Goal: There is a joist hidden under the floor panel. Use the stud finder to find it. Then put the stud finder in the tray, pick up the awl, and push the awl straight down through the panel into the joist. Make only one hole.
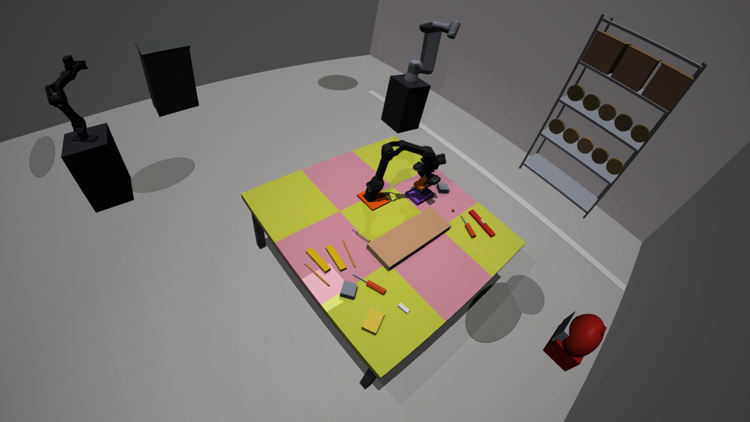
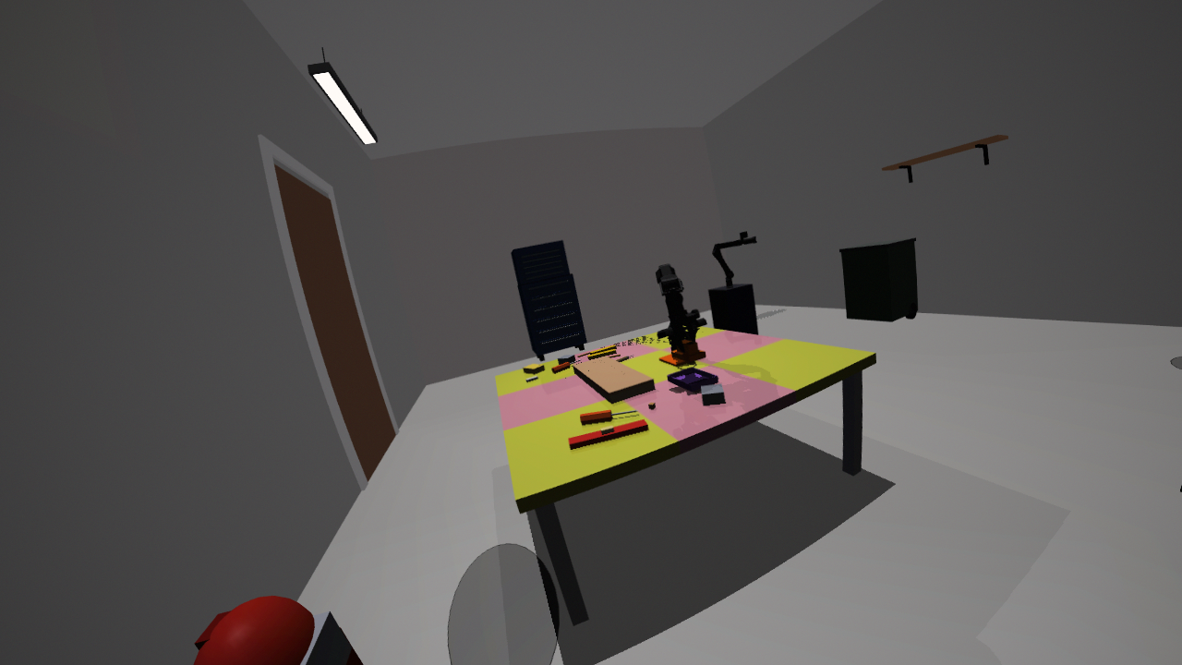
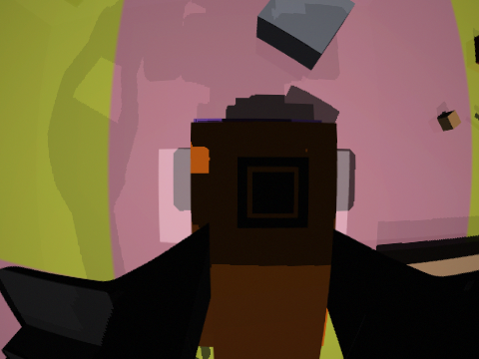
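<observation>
The tool point(image 3: 266, 253) is clenched on the stud finder point(image 3: 266, 206), a brown-orange block with a black square window, held above the purple tray point(image 1: 418, 196) on the checkered desk point(image 1: 293, 194). No writing is legible anywhere.

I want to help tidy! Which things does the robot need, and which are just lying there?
Needed: stud finder, purple tray, wooden panel, awl.
Lying about: grey block, red level, yellow strips, red screwdriver.
</observation>
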Tool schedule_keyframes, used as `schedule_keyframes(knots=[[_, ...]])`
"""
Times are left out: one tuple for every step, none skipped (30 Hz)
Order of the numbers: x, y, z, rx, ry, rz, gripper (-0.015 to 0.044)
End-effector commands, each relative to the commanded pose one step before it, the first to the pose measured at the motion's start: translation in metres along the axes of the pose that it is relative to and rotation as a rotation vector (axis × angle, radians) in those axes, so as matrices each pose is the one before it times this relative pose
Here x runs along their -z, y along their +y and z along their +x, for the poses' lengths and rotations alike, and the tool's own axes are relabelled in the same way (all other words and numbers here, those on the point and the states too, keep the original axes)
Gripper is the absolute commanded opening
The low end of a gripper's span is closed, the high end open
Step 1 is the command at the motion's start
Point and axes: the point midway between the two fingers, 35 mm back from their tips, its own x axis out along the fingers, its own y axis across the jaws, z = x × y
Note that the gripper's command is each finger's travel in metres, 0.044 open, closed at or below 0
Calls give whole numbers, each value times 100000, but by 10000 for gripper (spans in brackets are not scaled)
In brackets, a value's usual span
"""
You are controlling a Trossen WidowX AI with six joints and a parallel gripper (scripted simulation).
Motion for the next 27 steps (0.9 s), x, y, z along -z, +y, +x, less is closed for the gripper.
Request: schedule_keyframes(knots=[[-47,-33,496,527,-521,286,0],[28,-8,156,1,0,0,0],[29,-8,156,1,0,0,0],[29,-8,156,1,0,0,0],[30,-7,156,1,0,0,0],[31,-7,155,1,0,0,0],[32,-6,155,1,0,0,0],[33,-6,155,1,0,0,0],[33,-5,155,1,0,0,0],[34,-5,154,1,0,0,0],[35,-4,154,1,0,0,0],[36,-4,154,1,1,0,0],[37,-4,153,1,1,0,0],[38,-3,153,1,1,0,0],[38,-3,153,1,1,0,0],[39,-2,152,0,1,0,0],[40,-2,152,0,1,0,0],[41,-1,152,0,1,0,0],[42,-1,151,0,1,0,0],[42,0,151,0,1,0,0],[43,0,151,0,1,0,0],[44,0,150,0,1,0,0],[45,1,150,0,2,0,0],[45,1,150,0,2,0,0],[46,2,149,0,2,0,0],[47,2,149,0,2,0,0],[48,3,149,0,2,0,0]])
